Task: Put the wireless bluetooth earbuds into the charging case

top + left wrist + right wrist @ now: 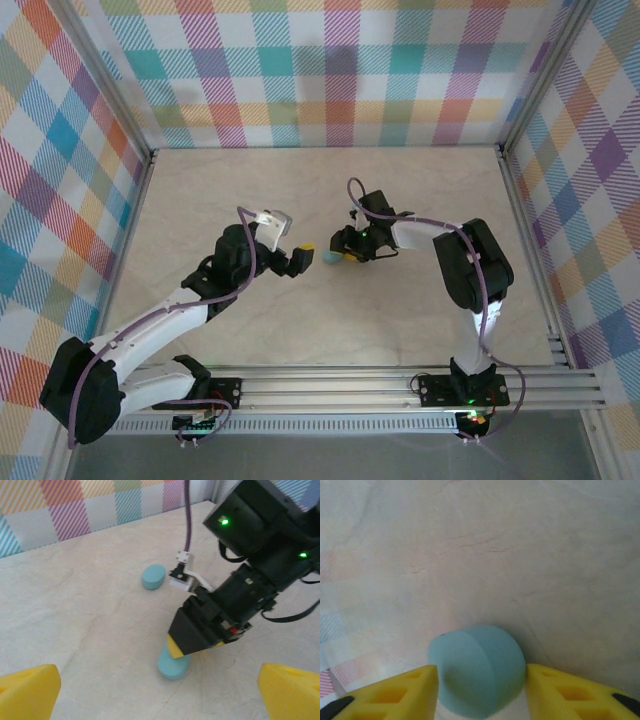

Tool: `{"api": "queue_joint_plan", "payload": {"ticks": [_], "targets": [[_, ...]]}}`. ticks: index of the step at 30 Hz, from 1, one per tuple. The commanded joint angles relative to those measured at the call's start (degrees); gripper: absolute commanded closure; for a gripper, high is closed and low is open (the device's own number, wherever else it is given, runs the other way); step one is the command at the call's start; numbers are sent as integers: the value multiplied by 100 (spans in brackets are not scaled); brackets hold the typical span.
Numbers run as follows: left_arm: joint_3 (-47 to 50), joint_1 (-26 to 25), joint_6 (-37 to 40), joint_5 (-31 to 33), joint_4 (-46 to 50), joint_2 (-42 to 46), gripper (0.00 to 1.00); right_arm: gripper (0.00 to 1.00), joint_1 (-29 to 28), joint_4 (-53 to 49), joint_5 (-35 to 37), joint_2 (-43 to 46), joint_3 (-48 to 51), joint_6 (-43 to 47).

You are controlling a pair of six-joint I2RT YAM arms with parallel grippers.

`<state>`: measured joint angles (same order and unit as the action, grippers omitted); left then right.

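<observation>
A light-blue oval charging case [477,672] stands on end on the table, with my right gripper [481,680] opening around it, one yellow pad on each side. In the top view this case [329,258] sits mid-table under the right gripper [343,250]. My left gripper [298,258] hovers just left of it, open and holding nothing, its yellow fingertips [27,690] spread wide. The left wrist view shows the same case [172,666] beneath the right gripper's black and yellow finger. A second light-blue case [153,576] lies flat farther back. The tiny earbuds are out of view.
The beige marble-patterned table [230,190] is enclosed by plaid walls [320,70] at the back and sides. A metal rail [350,385] carrying both arm bases runs along the near edge. A purple cable [188,515] hangs from the right arm.
</observation>
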<state>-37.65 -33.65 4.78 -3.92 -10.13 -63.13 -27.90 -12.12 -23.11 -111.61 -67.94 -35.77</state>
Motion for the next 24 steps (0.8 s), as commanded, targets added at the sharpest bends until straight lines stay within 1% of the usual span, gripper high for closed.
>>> {"api": "queue_joint_plan", "payload": {"ticks": [1,5,8,11,13,14,16,18,19,21,22,23,24], "targets": [[-21,158,179,311,151,122,0,44,11,-502,422,427,-95,451],[-162,424,268,599,397,59,0,38,47,-921,976,837,-132,771],[4,754,225,962,273,74,0,32,121,-1088,1499,1274,-58,1080],[359,1284,-46,1442,-44,115,0,23,220,-1068,2403,1830,172,1515],[631,1735,-283,1356,-298,82,0,15,344,-848,3027,2204,450,1807],[759,1936,-367,1307,-449,13,0,9,426,-691,3396,2376,630,1999],[979,2176,-299,1274,-765,-222,0,0,582,-247,3915,2640,1037,2417],[1043,2323,-151,1352,-938,-602,0,0,762,306,4431,2873,1492,2720],[1062,2414,-153,1364,-993,-811,0,0,899,657,4539,3003,1764,2889],[1241,2555,-222,1335,-1549,-1170,0,1,1137,1539,4700,3277,2424,3296],[1330,2622,-274,1271,-1991,-1341,0,0,1270,2160,4708,3432,2840,3522],[1274,2665,-207,1143,-2015,-1414,0,0,1433,2752,4613,3576,3246,3692],[1327,2676,-105,1043,-2374,-1524,0,0,1579,3187,4463,3675,3545,3778]]}}
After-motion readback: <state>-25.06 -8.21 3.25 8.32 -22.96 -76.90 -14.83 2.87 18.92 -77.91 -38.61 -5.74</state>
